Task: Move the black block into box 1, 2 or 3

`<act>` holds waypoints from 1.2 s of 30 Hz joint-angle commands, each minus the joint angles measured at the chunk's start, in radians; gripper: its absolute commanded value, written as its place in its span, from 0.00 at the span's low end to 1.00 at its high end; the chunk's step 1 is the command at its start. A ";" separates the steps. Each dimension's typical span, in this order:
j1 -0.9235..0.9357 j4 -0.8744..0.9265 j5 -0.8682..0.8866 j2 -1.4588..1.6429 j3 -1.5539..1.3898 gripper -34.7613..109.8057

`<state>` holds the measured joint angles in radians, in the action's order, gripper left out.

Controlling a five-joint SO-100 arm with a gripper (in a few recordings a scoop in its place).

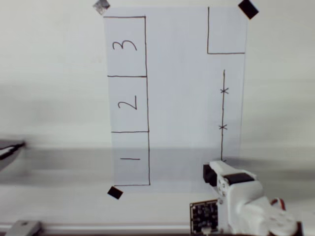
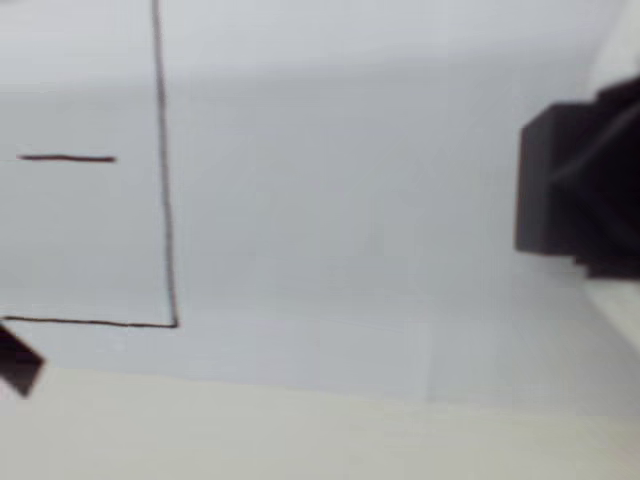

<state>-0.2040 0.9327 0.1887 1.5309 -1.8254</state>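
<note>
In the overhead view the white gripper (image 1: 211, 173) sits at lower right of the frame, clamped on the black block (image 1: 208, 174); in the wrist view the block (image 2: 545, 190) shows at the right edge, above the paper (image 1: 182, 98); box 1 (image 1: 131, 158) lies to its left, boxes 2 (image 1: 128, 103) and 3 (image 1: 125, 46) stacked above; tape squares (image 1: 114, 192) pin the corners.

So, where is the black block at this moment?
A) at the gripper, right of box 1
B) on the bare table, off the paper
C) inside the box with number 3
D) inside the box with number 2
A: in the overhead view the black block sits at the gripper, right of box 1.
</note>
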 commanded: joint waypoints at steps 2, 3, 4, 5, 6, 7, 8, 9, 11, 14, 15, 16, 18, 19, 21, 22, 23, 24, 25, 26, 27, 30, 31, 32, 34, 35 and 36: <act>0.021 -0.005 0.025 0.055 0.121 0.24; 0.031 -0.005 0.023 0.044 0.138 0.24; 0.038 -0.005 0.023 0.031 0.160 0.24; 0.044 -0.005 0.026 0.017 0.181 0.24; 0.052 -0.005 0.029 0.002 0.204 0.24; 0.055 -0.005 0.032 -0.012 0.221 0.24; 0.058 -0.005 0.034 -0.025 0.238 0.24; 0.063 -0.005 0.034 -0.038 0.256 0.24; 0.074 -0.005 0.031 -0.067 0.293 0.24; 0.095 -0.005 0.020 -0.110 0.342 0.24; 0.109 -0.005 0.014 -0.127 0.362 0.24; 0.118 -0.005 0.008 -0.138 0.374 0.24; 0.137 -0.005 -0.002 -0.153 0.394 0.24; 0.147 -0.005 -0.005 -0.161 0.403 0.24; 0.173 -0.006 -0.008 -0.179 0.428 0.24; 0.183 -0.006 -0.009 -0.189 0.439 0.24; 0.193 -0.006 -0.009 -0.196 0.451 0.24; 0.206 -0.006 -0.009 -0.206 0.460 0.24; 0.216 -0.006 -0.009 -0.213 0.469 0.24; 0.229 -0.006 -0.008 -0.221 0.480 0.24; 0.241 -0.006 -0.008 -0.230 0.492 0.24; 0.288 -0.006 -0.011 -0.265 0.545 0.24; 0.301 -0.012 -0.012 -0.275 0.558 0.24; 0.311 -0.021 -0.011 -0.284 0.572 0.24; 0.337 -0.032 -0.009 -0.305 0.607 0.24; 0.353 -0.034 -0.011 -0.318 0.627 0.24; 0.367 -0.037 -0.014 -0.330 0.644 0.24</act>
<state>0.1150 0.9127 0.1795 1.1873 -1.2870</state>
